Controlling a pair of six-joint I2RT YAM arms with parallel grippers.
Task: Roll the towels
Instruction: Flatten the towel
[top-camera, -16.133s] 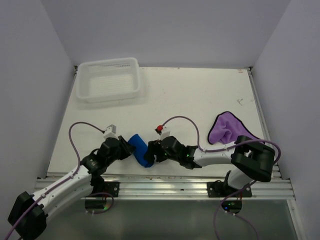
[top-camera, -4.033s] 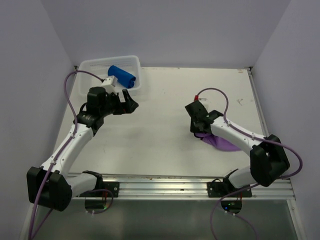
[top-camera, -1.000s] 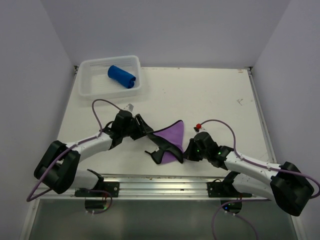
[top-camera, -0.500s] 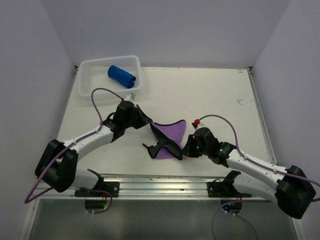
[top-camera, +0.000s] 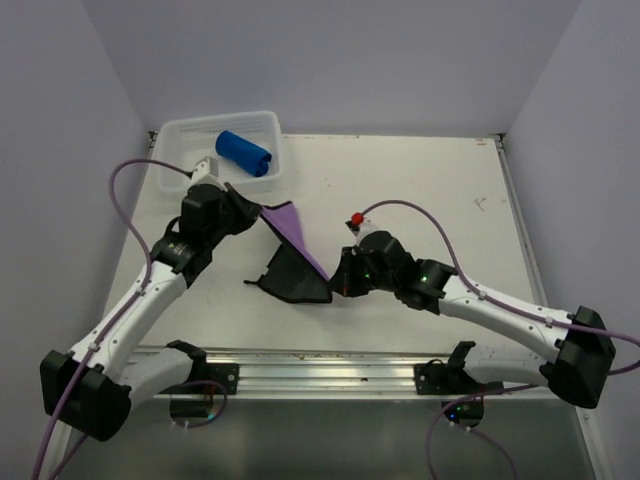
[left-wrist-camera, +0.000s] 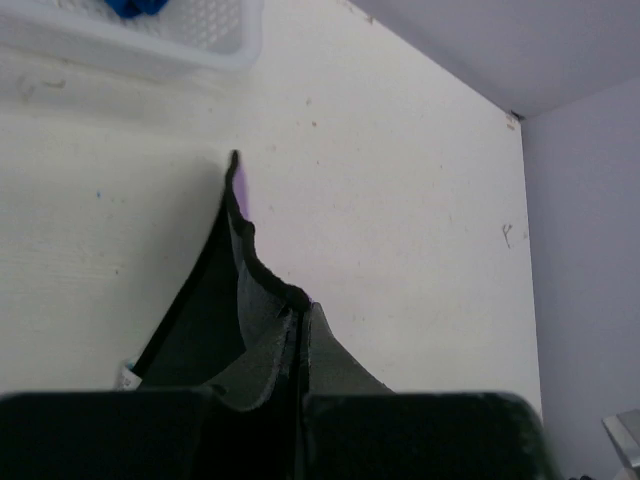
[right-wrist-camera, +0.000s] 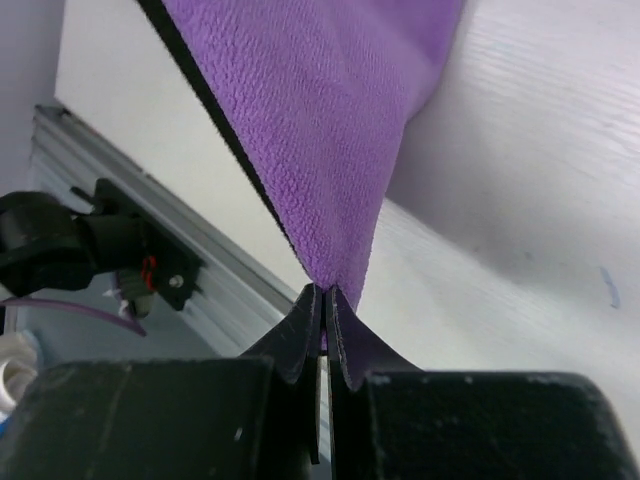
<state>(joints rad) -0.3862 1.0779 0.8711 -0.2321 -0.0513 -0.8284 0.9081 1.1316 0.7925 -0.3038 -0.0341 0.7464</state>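
At the far left of the surface, the blue towel lies as a tight roll inside the white basket, so that one looks done. Just in front of the basket, the left gripper is closed on one corner of the purple towel. Its wrist view shows the cloth edge pinched flat between the two fingers, with the rest falling away in a crease. The towel hangs stretched between the two arms over the middle of the surface. Its lower fold droops low, but I cannot tell whether it touches. At the right end, the right gripper is clamped on the opposite corner, and its wrist view shows a thin point of cloth caught at the fingertips.

The towel looks light and limp. It sags wherever nothing holds it, and it will likely fold on itself rather than keep a shape. The fuzzy pile should give the fingers good friction, though a corner pinched this thinly could slip out under a hard pull. The corners or the bound edge are the sensible places to hold, since the binding is probably firmer than the middle.

One face is light purple with a nappy surface. The drooping part and the edge binding look dark, near black. The cloth is twisted, so both colours show from above.
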